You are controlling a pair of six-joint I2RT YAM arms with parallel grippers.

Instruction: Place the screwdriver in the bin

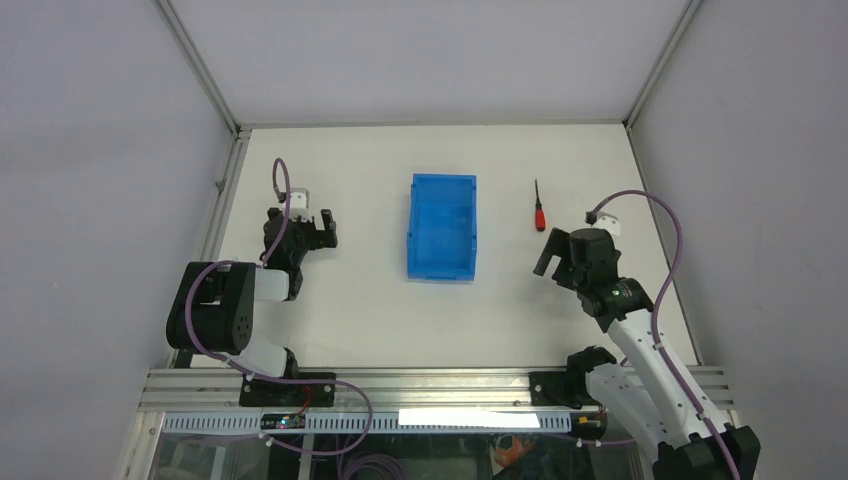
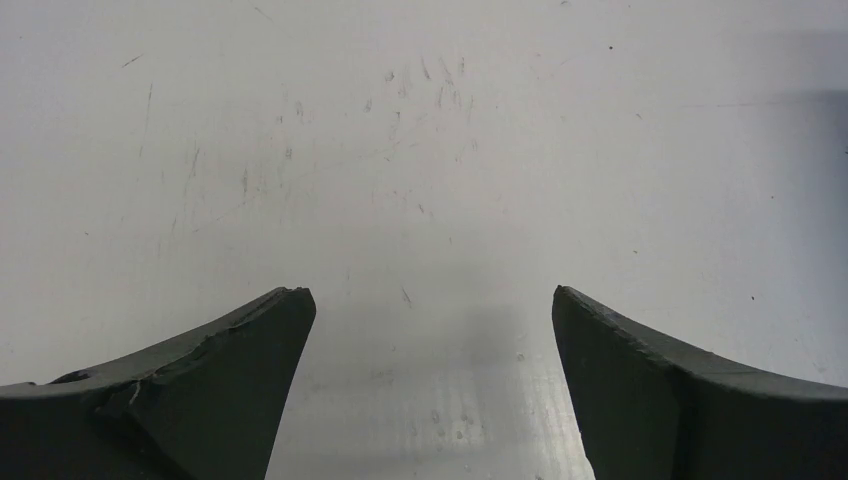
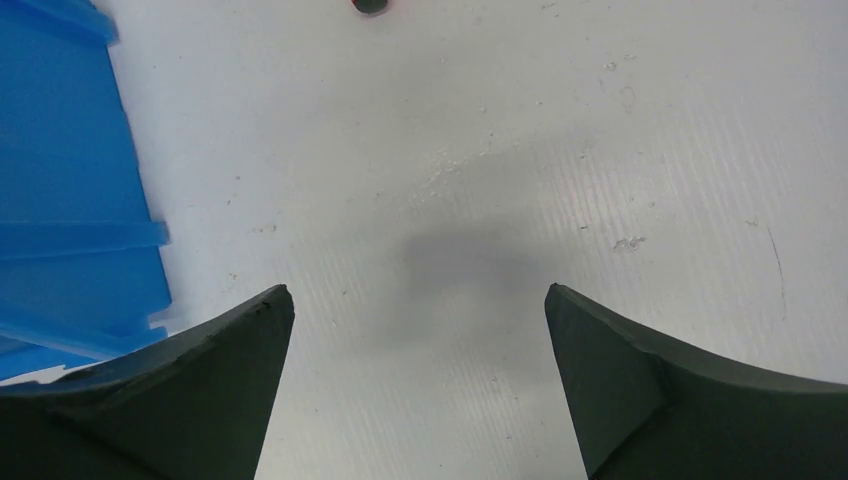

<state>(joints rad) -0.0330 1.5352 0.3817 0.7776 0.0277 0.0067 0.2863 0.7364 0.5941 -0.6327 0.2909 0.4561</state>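
Counting from the top view: one blue bin [image 1: 412, 232] mid-table, open side up; one screwdriver [image 1: 539, 210] lying flat on the table [image 1: 370, 310], right of the bin and well apart from it, not inside, red handle toward the near edge, black shaft pointing away. Two grippers as well. Left gripper [image 1: 322, 228] out over the table on the bin's left, well apart from it, gripping nothing. Right gripper [image 1: 551, 250] on the near side of the screwdriver, close to the handle but not touching, likewise gripping nothing. Over to the left wrist view: only scratched white surface and a soft shadow, framed by two dark fingers [image 2: 240, 350] spread wide. Then the right wrist view: fingers [image 3: 660, 380] spread just as wide above the table, and at the left edge a slice of the bin's blue outer wall with its ribs and rim, detail not made out from above. At the very top edge there, a small dark round bit [image 3: 371, 5], the tip of the red handle. Whole red handle, full bin outline and both arms together seen only from the top view; fingertip spacing plain only from the wrists.
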